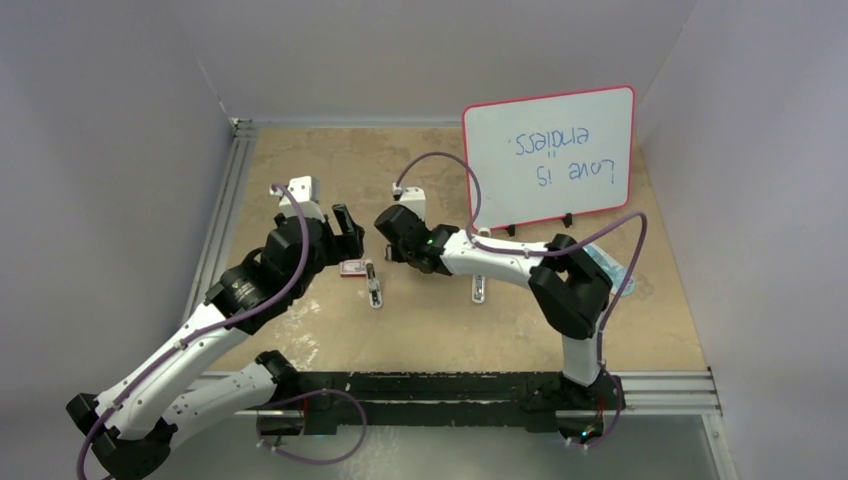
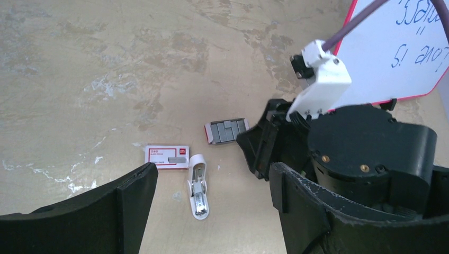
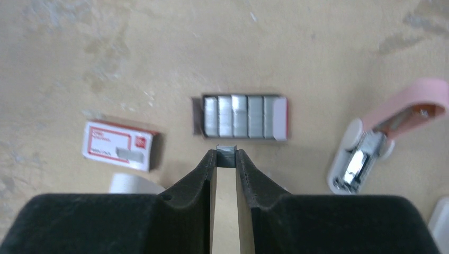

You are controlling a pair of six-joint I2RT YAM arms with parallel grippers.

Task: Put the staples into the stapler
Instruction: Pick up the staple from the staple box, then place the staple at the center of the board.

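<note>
Your right gripper (image 3: 226, 157) is pinching one staple strip (image 3: 226, 152) right beside the tray (image 3: 282, 117) of staples (image 3: 241, 116), left gripper (image 2: 212, 169) hanging wide open, so the pickup looks made and next you must carry it over and seat it straight in the channel of the open pink stapler (image 3: 370, 145).

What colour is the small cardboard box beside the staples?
White with red print and edges; the box shows best in the right wrist view.
</note>
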